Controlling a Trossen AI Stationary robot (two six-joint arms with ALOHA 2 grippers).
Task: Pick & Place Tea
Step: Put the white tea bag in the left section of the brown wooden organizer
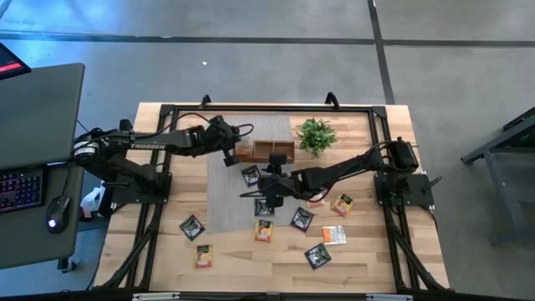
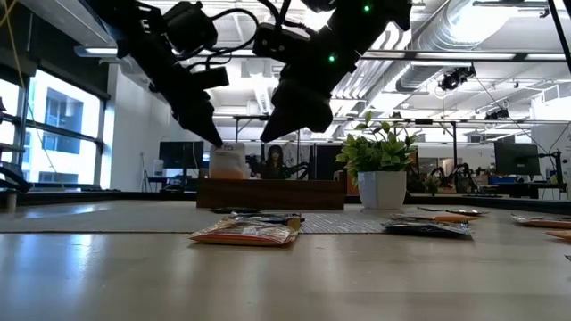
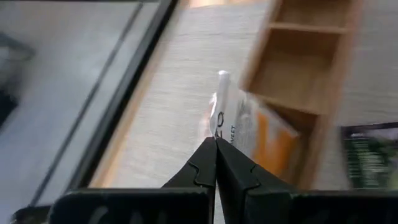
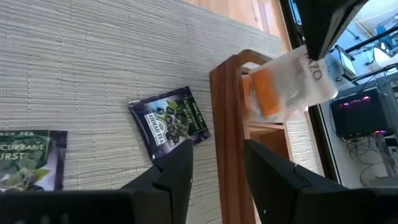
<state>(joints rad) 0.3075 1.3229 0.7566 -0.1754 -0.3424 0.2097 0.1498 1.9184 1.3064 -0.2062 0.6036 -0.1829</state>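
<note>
The wooden tray [image 1: 266, 150] lies at the far end of a grey mat [image 1: 230, 196]. My left gripper [image 1: 230, 155] hovers over the tray's left end, shut on a white-and-orange tea sachet [image 4: 283, 84]. My right gripper [image 4: 217, 149] is open above the mat, just on the near side of the tray, and touches nothing. A black sachet [image 4: 171, 121] lies flat on the mat beyond its fingertips, and another black one [image 4: 28, 155] lies farther along the mat. Several more sachets lie flat on the table, among them an orange one [image 1: 334, 235] and a black one [image 1: 191, 226]. My left gripper [image 3: 216, 146] pinches the sachet's upper edge [image 3: 221, 121] between its two fingertips, coming from above and pointing down. The sachet hangs below the fingers, nearly upright. Its lower end [image 2: 227, 169] dips behind the tray's near wall; whether it touches the tray's floor is hidden.
A small green potted plant [image 1: 316, 134] stands right of the tray. A black frame rail [image 1: 267, 109] runs along the table's far edge. An orange sachet [image 2: 245, 234] lies close to the near edge in the low view. Bare wood shows left of the mat.
</note>
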